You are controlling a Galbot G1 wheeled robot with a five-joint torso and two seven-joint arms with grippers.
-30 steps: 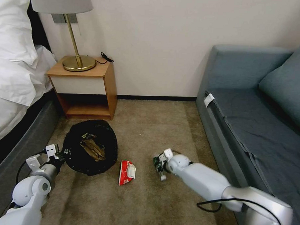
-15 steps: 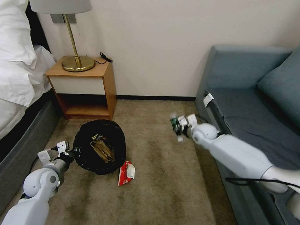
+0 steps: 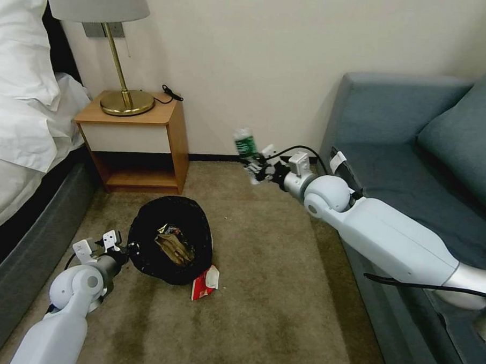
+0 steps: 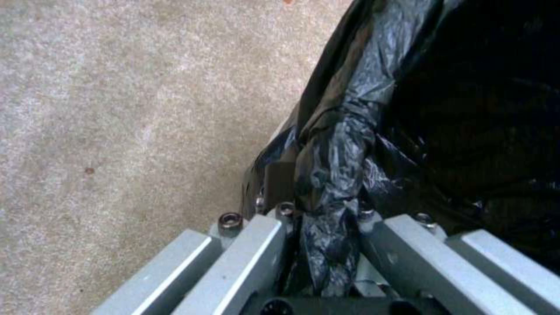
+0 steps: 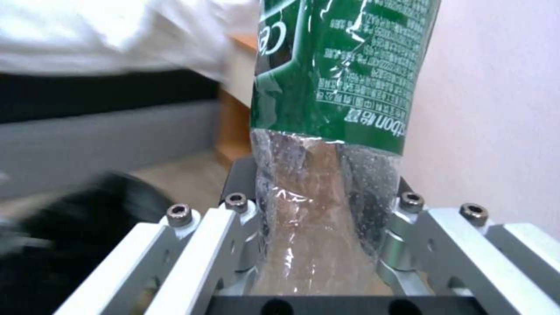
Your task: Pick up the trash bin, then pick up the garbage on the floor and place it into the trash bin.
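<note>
In the head view, your right gripper [image 3: 257,164] sits just above the centre of the frame, clamped on the clear bottle [image 3: 245,144] with the green label, held high in the air before the wall. The trash bin [image 3: 172,239] is lower left of centre, its black bag draped over the rim, tan and brown wrappers inside. Your left gripper [image 3: 123,247] pinches the bin's rim at lower left. The red-and-white wrapper [image 3: 205,281] lies on the carpet touching the bin's near side. You are mid-carry, I judge: the bottle must travel down and left until it hangs over the bin's mouth before release.

In the left wrist view, the fingers [image 4: 251,258] close on a twisted fold of the crinkly black bag [image 4: 338,175] at lower centre.

In the right wrist view, the bottle [image 5: 332,131] fills the centre, its thin plastic squeezed and creased between the shut fingers [image 5: 222,245].
</note>
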